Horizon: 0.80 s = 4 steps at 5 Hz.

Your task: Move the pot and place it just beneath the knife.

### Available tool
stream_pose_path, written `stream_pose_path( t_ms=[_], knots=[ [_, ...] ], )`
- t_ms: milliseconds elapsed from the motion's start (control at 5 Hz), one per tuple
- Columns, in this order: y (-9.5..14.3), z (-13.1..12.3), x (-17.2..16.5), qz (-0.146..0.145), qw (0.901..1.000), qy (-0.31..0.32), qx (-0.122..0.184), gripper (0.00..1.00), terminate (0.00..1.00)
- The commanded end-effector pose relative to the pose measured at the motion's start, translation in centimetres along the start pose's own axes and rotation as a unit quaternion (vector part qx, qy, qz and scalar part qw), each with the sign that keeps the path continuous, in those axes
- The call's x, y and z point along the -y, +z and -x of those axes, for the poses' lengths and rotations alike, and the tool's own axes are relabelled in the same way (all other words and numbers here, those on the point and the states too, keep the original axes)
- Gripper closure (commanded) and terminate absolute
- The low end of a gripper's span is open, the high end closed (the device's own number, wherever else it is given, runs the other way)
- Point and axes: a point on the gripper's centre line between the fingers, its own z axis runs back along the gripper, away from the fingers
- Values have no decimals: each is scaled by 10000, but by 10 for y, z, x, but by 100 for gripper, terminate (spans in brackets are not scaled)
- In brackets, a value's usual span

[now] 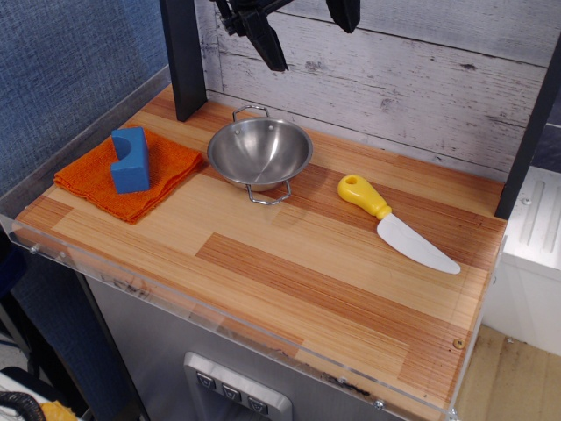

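Note:
The pot (259,153) is a shiny steel bowl with two thin wire loop handles. It stands upright at the back middle of the wooden tabletop (289,281). The knife (396,224) lies flat to the pot's right, its yellow handle toward the pot and its white blade pointing to the front right. My gripper (307,31) hangs at the top of the view, well above the pot. Its two black fingers (266,39) stand wide apart with nothing between them. The gripper touches nothing.
An orange cloth (131,175) lies at the left with a blue block (131,160) on it. A black post (185,57) stands behind the cloth, another at the right edge (530,132). A plank wall (412,88) backs the table. A clear rim (219,320) lines the front edge.

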Motion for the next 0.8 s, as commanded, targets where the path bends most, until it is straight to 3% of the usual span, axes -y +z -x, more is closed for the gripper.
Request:
stream_pose_path(
  t_ms=[0,200,400,600],
  knots=[
    [0,0,0,0,10000,0,0,0,0],
    [-6,-20,-28,65,9948,1010,88,0,0],
    [-19,-37,-52,66,9823,1871,47,0,0],
    [-30,-54,-67,40,9692,2450,225,0,0]
  ],
)
